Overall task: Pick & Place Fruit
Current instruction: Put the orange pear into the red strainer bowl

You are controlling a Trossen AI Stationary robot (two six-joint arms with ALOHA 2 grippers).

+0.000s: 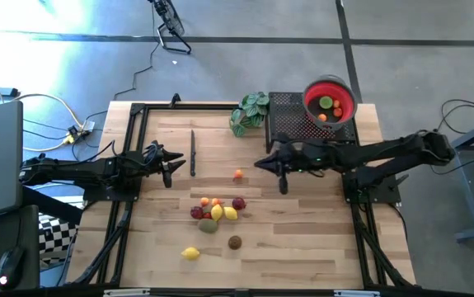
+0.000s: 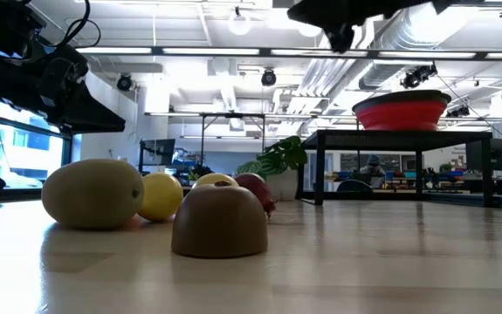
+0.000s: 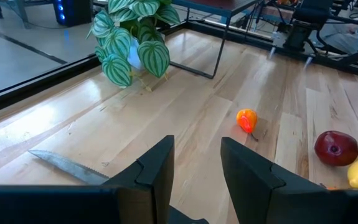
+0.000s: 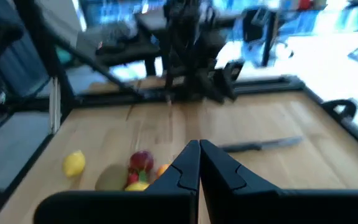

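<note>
Mostly small rounded toy fruit (image 1: 215, 213), red, yellow, orange, brown.

On the surface (image 1: 302, 247) lie 11 toy fruits: 1 orange one (image 1: 237, 174) alone, a cluster of 8 (image 1: 217, 211), 1 brown (image 1: 235, 242), 1 lemon (image 1: 190, 253). 1 red bowl (image 1: 330, 100) holds 4 more. 1 knife (image 1: 193, 152), 1 plant (image 1: 250, 112), 2 arms.

A cluster of fruit (image 1: 216, 210) lies mid-table: orange, yellow, dark red and green pieces touching or nearly so. An orange fruit (image 1: 237, 174) sits apart, nearer the plant side. A brown fruit (image 1: 234, 242) and a lemon (image 1: 190, 253) lie separately nearer the front edge. Four more pieces (image 1: 329, 109), green and orange, rest in the bowl.
</note>
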